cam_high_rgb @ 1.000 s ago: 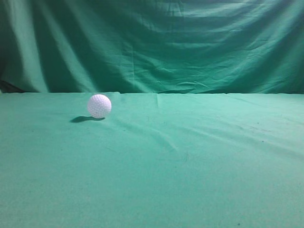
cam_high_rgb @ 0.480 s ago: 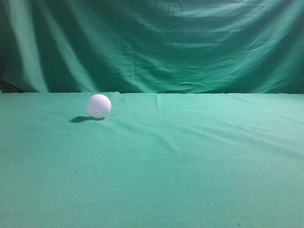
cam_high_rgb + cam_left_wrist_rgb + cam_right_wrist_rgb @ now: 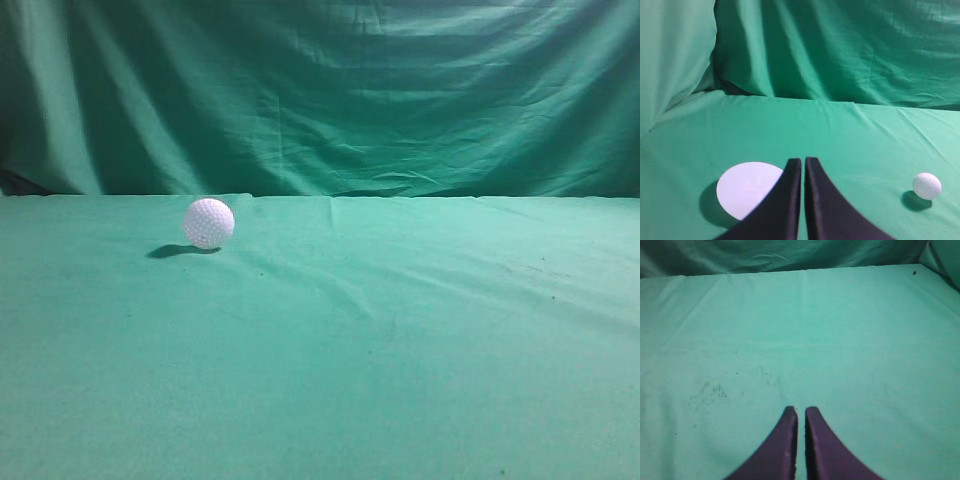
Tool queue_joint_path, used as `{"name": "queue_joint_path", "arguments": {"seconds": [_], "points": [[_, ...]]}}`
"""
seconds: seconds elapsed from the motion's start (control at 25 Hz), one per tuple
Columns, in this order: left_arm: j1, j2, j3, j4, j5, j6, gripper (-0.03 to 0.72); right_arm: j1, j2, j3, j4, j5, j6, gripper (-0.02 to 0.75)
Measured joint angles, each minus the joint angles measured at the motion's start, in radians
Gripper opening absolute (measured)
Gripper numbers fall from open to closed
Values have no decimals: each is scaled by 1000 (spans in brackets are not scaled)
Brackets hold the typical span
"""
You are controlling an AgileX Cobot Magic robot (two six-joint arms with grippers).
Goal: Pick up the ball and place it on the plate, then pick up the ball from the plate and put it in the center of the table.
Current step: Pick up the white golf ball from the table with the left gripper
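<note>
A white dimpled ball (image 3: 209, 223) rests on the green table cloth at the left in the exterior view. It also shows in the left wrist view (image 3: 927, 186), at the lower right. A flat white round plate (image 3: 747, 188) lies to the left of my left gripper (image 3: 803, 161), partly hidden behind its left finger. The left gripper is shut and empty, well left of the ball. My right gripper (image 3: 801, 410) is shut and empty over bare cloth. The plate and both grippers are out of the exterior view.
A green cloth (image 3: 400, 330) covers the table, and a green curtain (image 3: 330, 90) hangs behind it and along the left side. The cloth has small dark specks (image 3: 710, 390) in the right wrist view.
</note>
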Motion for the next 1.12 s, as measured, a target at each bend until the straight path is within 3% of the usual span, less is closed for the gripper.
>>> {"name": "queue_joint_path", "arguments": {"seconds": [0.44,0.64,0.8,1.12], "points": [[0,0,-4,-11,-104,-75,0,0,0,0,0,0,0,48],[-16,6,-136,-16,105,-129,0,0,0,0,0,0,0,48],[-78,98,-240,-68,290,-132,0,0,0,0,0,0,0,48],[-108,181,-254,-126,319,-138,0,0,0,0,0,0,0,48]]}}
